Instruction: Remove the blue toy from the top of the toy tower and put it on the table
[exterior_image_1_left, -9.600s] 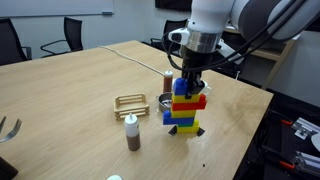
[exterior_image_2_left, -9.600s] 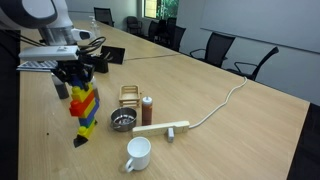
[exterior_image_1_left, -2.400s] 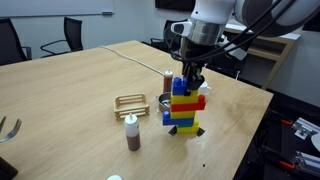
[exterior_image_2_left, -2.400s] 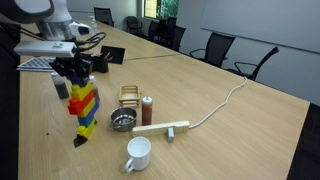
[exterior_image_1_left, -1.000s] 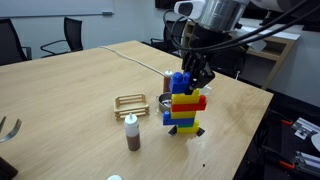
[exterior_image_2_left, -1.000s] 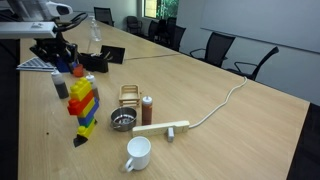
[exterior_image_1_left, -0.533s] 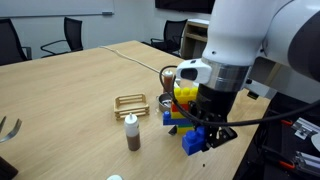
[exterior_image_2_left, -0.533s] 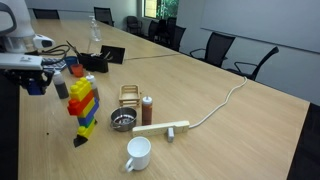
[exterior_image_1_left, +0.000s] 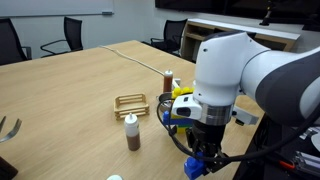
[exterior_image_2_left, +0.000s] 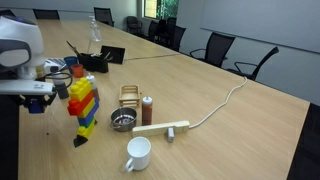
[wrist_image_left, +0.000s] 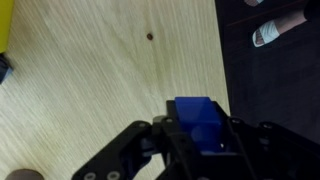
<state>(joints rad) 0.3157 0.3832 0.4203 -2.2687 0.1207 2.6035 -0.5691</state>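
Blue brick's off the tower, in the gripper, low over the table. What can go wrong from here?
1. In the wrist view the blue toy, held in the gripper, hangs close to the edge of the table. Released here, it may tumble off to the floor.
2. In an exterior view the arm crowds the toy tower. A careless retract might topple it.

My arm (exterior_image_1_left: 245, 75): fat, rounded white shells, glossy, big smooth joints. A dark band (exterior_image_2_left: 20, 49) sits between two white segments in an exterior view. The gripper (exterior_image_1_left: 198, 165) is all black, and the wrist view shows angular, linked fingers (wrist_image_left: 135, 150). Thin black cables (exterior_image_1_left: 176, 135) loop off the wrist. Markings too small to read.
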